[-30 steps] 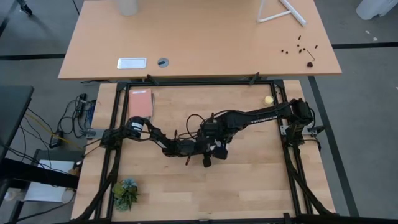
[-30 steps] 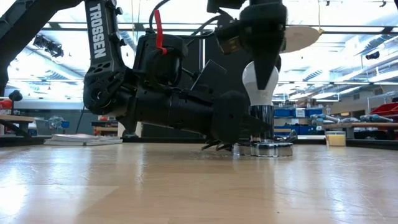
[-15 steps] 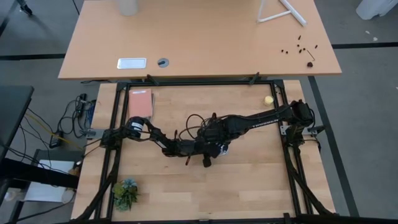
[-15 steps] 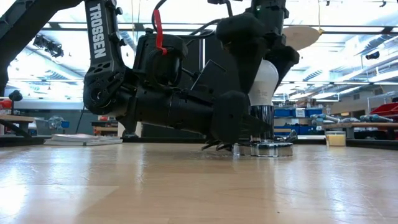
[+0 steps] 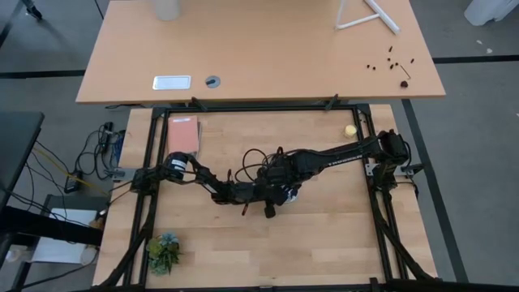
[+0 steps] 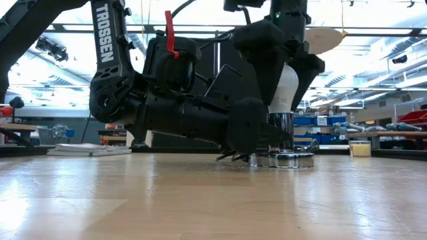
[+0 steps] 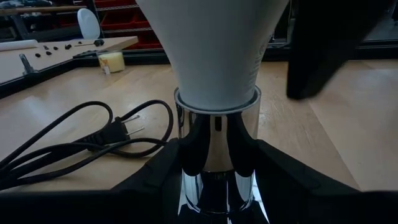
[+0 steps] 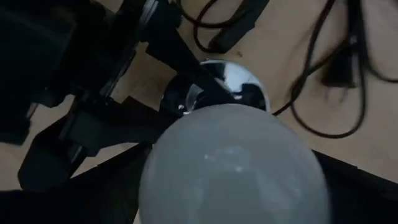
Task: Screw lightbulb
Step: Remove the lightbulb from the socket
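Observation:
The white lightbulb (image 6: 287, 87) stands upright in a shiny socket (image 6: 281, 130), whose base disc (image 6: 290, 160) rests on the table. My left gripper (image 7: 216, 186) lies low and level and is shut on the socket. My right gripper (image 6: 285, 93) points down over the bulb (image 8: 233, 168) and is open. Its fingers (image 6: 310, 70) stand on either side of the globe, and no contact with it shows. In the high view the right gripper (image 5: 285, 183) covers most of the bulb. My left gripper pinches the socket's chrome stem (image 7: 216, 143) between its two fingers (image 7: 155, 177), just below the bulb's neck. The fingers come in level from the table's left. The socket stays upright with its base disc on the table.
The socket's black cord and plug (image 7: 124, 130) lie looped on the table beside it. A yellow candle in a glass jar sits at the far right, a pink book (image 5: 182, 135) at the far left and a small plant (image 5: 165, 251) at the near left corner.
My right gripper has rolled about its downward-pointing line while staying over the bulb. In the low view its fingers were stacked over the globe and now show on either side of it. The bulb and socket have not visibly moved.

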### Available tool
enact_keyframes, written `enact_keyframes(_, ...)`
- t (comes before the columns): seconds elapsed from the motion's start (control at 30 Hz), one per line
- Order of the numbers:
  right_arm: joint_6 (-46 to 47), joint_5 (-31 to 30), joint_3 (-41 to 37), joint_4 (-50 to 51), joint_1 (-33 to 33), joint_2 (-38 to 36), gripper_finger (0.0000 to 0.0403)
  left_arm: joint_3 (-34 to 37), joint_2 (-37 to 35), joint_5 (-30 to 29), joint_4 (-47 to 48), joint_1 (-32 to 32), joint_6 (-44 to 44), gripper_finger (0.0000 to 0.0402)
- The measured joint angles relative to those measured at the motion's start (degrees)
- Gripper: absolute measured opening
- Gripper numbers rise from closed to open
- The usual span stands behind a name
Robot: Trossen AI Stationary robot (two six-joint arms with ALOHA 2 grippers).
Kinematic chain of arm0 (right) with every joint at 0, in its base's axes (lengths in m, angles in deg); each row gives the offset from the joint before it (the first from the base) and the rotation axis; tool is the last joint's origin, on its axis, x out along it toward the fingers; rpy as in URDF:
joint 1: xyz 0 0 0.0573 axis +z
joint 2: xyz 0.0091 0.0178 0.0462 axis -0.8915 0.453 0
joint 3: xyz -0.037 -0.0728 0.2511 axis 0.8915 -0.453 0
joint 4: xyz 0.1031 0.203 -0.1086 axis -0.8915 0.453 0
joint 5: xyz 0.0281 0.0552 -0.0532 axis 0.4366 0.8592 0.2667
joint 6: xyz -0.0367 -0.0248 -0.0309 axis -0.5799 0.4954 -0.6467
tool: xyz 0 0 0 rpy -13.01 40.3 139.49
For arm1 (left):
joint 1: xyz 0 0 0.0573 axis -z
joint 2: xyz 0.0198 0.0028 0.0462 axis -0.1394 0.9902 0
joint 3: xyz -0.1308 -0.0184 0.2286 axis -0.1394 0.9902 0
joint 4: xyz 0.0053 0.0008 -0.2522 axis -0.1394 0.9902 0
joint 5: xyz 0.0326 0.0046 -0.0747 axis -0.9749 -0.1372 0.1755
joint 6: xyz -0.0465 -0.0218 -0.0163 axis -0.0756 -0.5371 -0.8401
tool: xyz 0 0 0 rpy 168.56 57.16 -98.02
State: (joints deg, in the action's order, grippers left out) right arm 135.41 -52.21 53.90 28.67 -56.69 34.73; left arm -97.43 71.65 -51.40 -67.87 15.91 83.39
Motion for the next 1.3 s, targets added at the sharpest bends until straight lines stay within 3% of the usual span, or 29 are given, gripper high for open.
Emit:
enact_keyframes(0.73, -13.1, 1.6, -3.2, -4.2, -1.6, -0.1, 0.0356, 0.0, 0.0, -0.3, 0.0, 0.0, -0.2, 0.0171)
enact_keyframes(1.1, -36.2, 1.3, -3.2, -4.1, -1.7, -0.1, 0.0241, 0.0, 0.0, -0.2, 0.0, 0.0, 0.0, 0.0171)
enact_keyframes(1.3, -55.9, 1.2, -3.3, -4.2, -1.7, -0.1, 0.0239, 0.0, 0.0, -0.3, 0.0, 0.0, 0.2, 0.0171)
